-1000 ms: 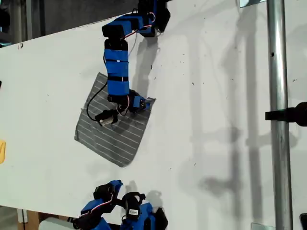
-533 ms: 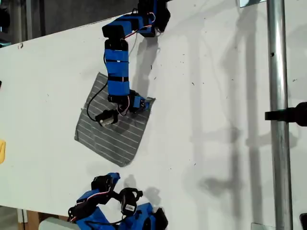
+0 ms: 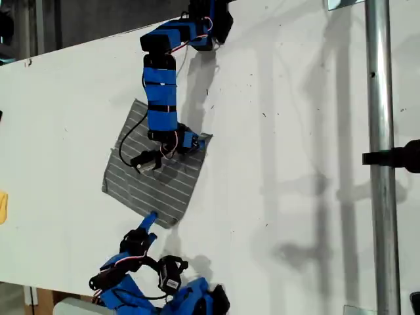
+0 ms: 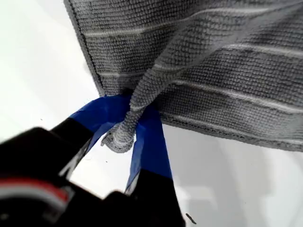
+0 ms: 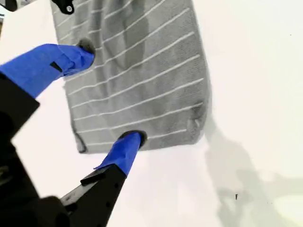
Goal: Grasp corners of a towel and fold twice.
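The grey towel (image 3: 157,190) with thin white stripes lies on the white table, left of centre in the exterior view. My first gripper (image 4: 125,127) is shut on one of its corners, and the pinched cloth bunches between the blue fingers (image 4: 149,142). That arm reaches in from the exterior view's top, with its gripper (image 3: 194,141) at the towel's right corner. My second gripper (image 5: 102,101) hangs open over the towel (image 5: 142,71), one finger near each side of a short edge. In the exterior view it (image 3: 146,223) reaches the towel's lower edge.
A vertical metal pole (image 3: 380,164) with a black clamp stands at the exterior view's right. A yellow object (image 3: 2,207) shows at that view's left edge. White table (image 3: 295,131) spreads to the right of the towel.
My second arm has stretched up from the table's near edge, so its gripper now reaches the towel's lower edge. My first arm and the towel have not moved.
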Motion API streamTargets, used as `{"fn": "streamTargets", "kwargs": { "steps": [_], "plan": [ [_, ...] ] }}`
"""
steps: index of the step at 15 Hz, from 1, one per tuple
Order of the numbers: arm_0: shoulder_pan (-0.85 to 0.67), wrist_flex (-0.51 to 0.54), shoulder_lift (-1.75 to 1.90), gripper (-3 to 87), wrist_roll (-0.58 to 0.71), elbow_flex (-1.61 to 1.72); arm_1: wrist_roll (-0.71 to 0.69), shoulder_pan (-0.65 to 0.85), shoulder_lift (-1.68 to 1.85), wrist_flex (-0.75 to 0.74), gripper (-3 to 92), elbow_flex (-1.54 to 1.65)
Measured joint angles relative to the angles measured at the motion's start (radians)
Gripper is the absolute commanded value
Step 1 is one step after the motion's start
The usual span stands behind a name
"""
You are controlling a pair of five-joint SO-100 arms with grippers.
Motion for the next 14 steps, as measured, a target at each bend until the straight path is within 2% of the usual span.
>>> {"fn": "streamTargets", "kwargs": {
  "steps": [4,7,10,12,13,14],
  "plan": [
    [-0.06,-0.232,-0.147,30.5,0.003,0.189,0.0,-0.008,0.009,0.0,-0.2,0.0],
    [-0.069,-0.301,-0.327,30.5,-0.029,0.199,0.0,-0.012,0.02,0.0,-0.2,0.002],
    [-0.086,-0.308,-0.482,28.0,-0.061,0.199,0.006,-0.017,0.038,0.006,-0.2,0.005],
    [-0.101,-0.299,-0.537,22.4,-0.058,0.178,0.008,-0.018,0.051,0.006,-0.2,0.011],
    [-0.11,-0.299,-0.554,15.1,-0.055,0.156,0.009,-0.018,0.057,0.006,-0.2,0.015],
    [-0.114,-0.295,-0.577,2.5,-0.049,0.126,0.009,-0.018,0.064,0.006,-0.2,0.02]
  ]
}}
